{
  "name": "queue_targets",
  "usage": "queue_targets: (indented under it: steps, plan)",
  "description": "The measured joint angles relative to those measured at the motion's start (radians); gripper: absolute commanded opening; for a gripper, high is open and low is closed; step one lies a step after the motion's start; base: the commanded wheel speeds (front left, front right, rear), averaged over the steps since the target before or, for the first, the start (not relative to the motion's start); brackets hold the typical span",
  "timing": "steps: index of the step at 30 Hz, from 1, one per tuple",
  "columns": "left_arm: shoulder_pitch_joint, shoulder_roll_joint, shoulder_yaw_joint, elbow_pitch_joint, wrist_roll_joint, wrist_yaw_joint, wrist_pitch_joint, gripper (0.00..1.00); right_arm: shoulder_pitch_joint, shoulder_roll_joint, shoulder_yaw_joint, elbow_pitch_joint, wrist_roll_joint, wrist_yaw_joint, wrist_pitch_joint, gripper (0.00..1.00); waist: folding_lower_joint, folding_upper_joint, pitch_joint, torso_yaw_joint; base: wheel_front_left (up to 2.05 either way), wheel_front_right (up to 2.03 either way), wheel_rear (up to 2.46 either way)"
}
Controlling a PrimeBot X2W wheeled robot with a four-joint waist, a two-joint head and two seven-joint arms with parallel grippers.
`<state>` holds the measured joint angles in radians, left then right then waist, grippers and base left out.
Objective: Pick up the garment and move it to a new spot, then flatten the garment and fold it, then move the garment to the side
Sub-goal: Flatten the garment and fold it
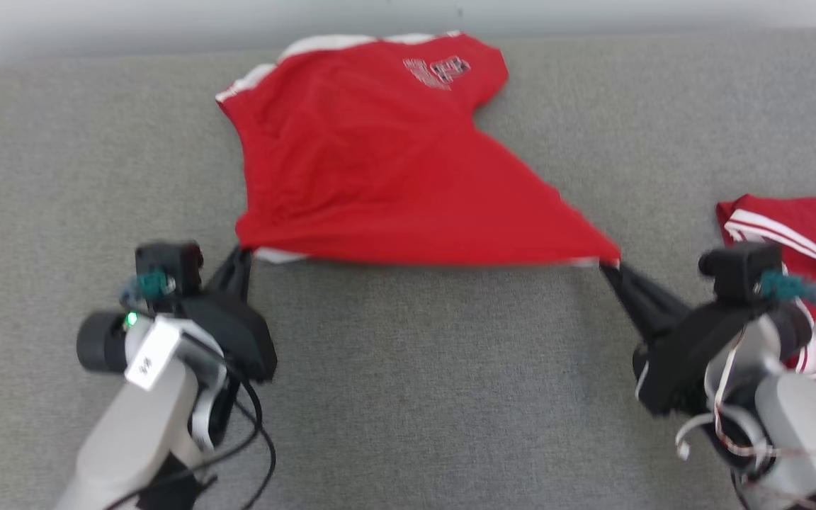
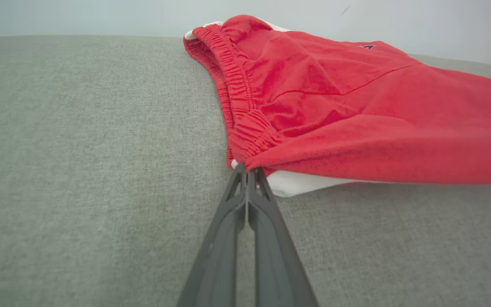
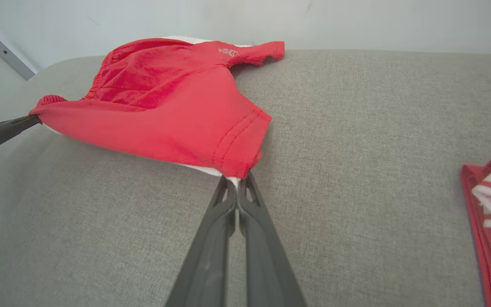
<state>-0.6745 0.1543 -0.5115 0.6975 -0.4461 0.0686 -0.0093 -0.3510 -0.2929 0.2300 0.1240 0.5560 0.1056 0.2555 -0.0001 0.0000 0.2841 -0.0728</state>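
surface: grey woven upholstery (image 1: 415, 397) | behind: pale plain wall (image 2: 79, 17)

i read the garment (image 1: 380, 163) as soft, matt red cloth, with its waistband (image 2: 239, 106) puckered and ribbed. the counter (image 1: 415, 368) is covered in coarse grey woven fabric, matt and nubby. the left gripper (image 1: 244, 249) and right gripper (image 1: 605, 265) look like smooth, dull dark plastic. the left forearm shell (image 1: 132, 432) is pale and faintly glossy.

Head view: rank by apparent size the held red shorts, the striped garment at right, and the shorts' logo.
1. red shorts
2. striped garment, cut off by the frame, so its full size is unsure
3. logo
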Motion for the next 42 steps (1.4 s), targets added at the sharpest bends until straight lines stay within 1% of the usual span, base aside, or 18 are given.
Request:
queue_targets:
  steps: [8, 10, 14, 16, 23, 24, 25, 26, 27, 28, 29, 32, 33, 34, 39, 42]
  plan:
    - [0.141, 0.015, -0.038, -0.004, 0.029, 0.0, -0.059, 0.0, 0.169, 0.001, 0.002, -0.042, 0.01, -0.002, 0.003, 0.0, -0.0001, -0.0001, -0.092, 0.021, 0.0, 0.0, 0.0]
    - [0.176, 0.022, -0.052, -0.012, 0.047, 0.001, -0.072, 0.0, 0.211, 0.0, 0.003, -0.063, 0.016, -0.01, 0.012, 0.0, -0.0001, -0.0001, -0.116, 0.025, 0.0, 0.0, 0.0]
    - [0.238, 0.04, -0.066, -0.032, 0.058, 0.002, -0.091, 0.0, 0.304, -0.011, 0.014, -0.098, 0.016, -0.019, 0.037, 0.0, -0.0002, -0.0001, -0.161, 0.035, 0.0, 0.0, 0.0]
    - [0.267, 0.043, -0.076, -0.039, 0.059, 0.002, -0.098, 0.0, 0.343, -0.018, 0.022, -0.113, 0.016, -0.029, 0.054, 0.0, -0.0002, -0.0001, -0.18, 0.04, 0.0, 0.0, 0.0]
    - [0.35, 0.065, -0.078, -0.06, 0.059, 0.014, -0.107, 0.0, 0.411, -0.021, 0.053, -0.169, 0.016, -0.045, 0.1, 0.0, -0.0002, -0.0002, -0.216, 0.052, 0.0, 0.0, 0.0]
    - [0.352, 0.066, -0.078, -0.064, 0.059, 0.016, -0.107, 0.05, 0.411, -0.021, 0.053, -0.177, 0.016, -0.05, 0.107, 0.0, -0.0002, -0.0001, -0.216, 0.052, 0.0, 0.0, 0.0]
    - [0.355, 0.066, -0.079, -0.067, 0.059, 0.017, -0.107, 0.36, 0.412, -0.022, 0.053, -0.182, 0.016, -0.053, 0.111, 0.0, -0.0001, -0.0001, -0.216, 0.052, 0.0, 0.0, 0.0]
    - [0.36, 0.066, -0.081, -0.069, 0.06, 0.019, -0.107, 0.47, 0.413, -0.023, 0.057, -0.185, 0.016, -0.053, 0.12, 0.0, -0.0001, -0.0002, -0.216, 0.052, 0.0, 0.0, 0.0]
    - [0.364, 0.066, -0.082, -0.07, 0.062, 0.019, -0.107, 0.69, 0.417, -0.024, 0.06, -0.186, 0.016, -0.053, 0.126, 0.0, -0.0001, -0.0002, -0.215, 0.052, 0.0, 0.0, 0.0]
    - [0.367, 0.066, -0.083, -0.071, 0.064, 0.02, -0.107, 0.94, 0.423, -0.025, 0.063, -0.186, 0.016, -0.054, 0.135, 0.0, -0.0001, -0.0002, -0.214, 0.052, 0.0, 0.0, 0.0]
    - [0.367, 0.066, -0.083, -0.073, 0.066, 0.021, -0.107, 1.0, 0.428, -0.03, 0.071, -0.184, 0.016, -0.054, 0.146, 0.0, -0.0001, -0.0002, -0.213, 0.052, 0.0, 0.0, 0.0]
    - [0.37, 0.066, -0.083, -0.077, 0.066, 0.028, -0.106, 1.0, 0.436, -0.047, 0.089, -0.178, 0.014, -0.054, 0.177, 0.16, 0.0, -0.0002, -0.21, 0.053, 0.0, 0.0, 0.0]
    - [0.376, 0.066, -0.083, -0.079, 0.066, 0.028, -0.104, 1.0, 0.444, -0.054, 0.095, -0.174, 0.012, -0.054, 0.187, 0.44, 0.0, -0.0001, -0.209, 0.054, 0.0, 0.0, 0.0]
    - [0.384, 0.067, -0.084, -0.08, 0.067, 0.028, -0.099, 1.0, 0.452, -0.058, 0.102, -0.164, 0.007, -0.055, 0.197, 1.0, 0.0, -0.0002, -0.208, 0.055, 0.0, 0.0, 0.0]
    - [0.408, 0.07, -0.081, -0.092, 0.069, 0.035, -0.096, 1.0, 0.467, -0.072, 0.102, -0.153, -0.014, -0.072, 0.217, 1.0, 0.0, -0.0001, -0.203, 0.06, 0.0, 0.0, 0.0]
    - [0.427, 0.077, -0.055, -0.098, 0.066, 0.038, -0.096, 1.0, 0.465, -0.073, 0.091, -0.156, -0.021, -0.081, 0.216, 1.0, 0.0, -0.0001, -0.201, 0.062, 0.0, 0.0, 0.0]
